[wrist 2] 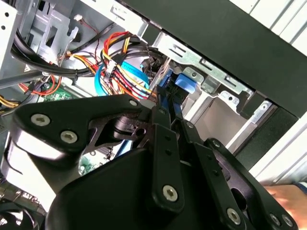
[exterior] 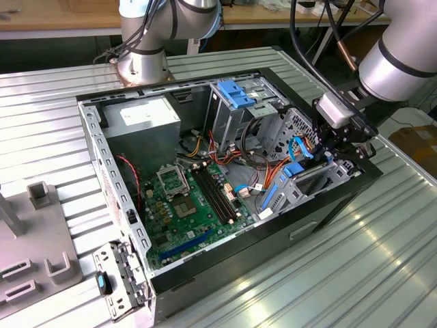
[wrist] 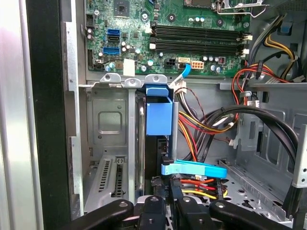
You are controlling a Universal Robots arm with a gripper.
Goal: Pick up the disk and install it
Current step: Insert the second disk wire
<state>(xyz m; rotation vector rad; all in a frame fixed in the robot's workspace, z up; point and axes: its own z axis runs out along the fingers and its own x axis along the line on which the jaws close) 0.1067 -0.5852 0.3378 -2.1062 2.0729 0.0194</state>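
Note:
The disk (wrist: 158, 117) stands on edge in the metal drive cage (wrist: 108, 120) at the front corner of the open computer case (exterior: 205, 266). Its dark body sits between bright blue carrier rails. My gripper (wrist: 166, 191) reaches down into the cage from above, and its black fingers (wrist: 154, 203) are closed narrowly on the disk's upper edge. In the second wrist view the gripper (wrist 2: 165, 103) converges on the blue carrier end (wrist 2: 184, 84). In the exterior view the gripper (exterior: 334, 154) hangs over the case's right end, beside the blue rails of the disk (exterior: 293, 171).
Bundles of red, yellow and black cables (wrist: 211, 120) crowd the space beside the cage. A thin blue flat cable (wrist: 196, 168) crosses just under the fingers. The green motherboard (exterior: 184, 205), the power supply (exterior: 143, 119) and a light-blue flap (exterior: 235, 92) fill the case. A grey fixture (exterior: 34, 239) stands at the exterior view's left.

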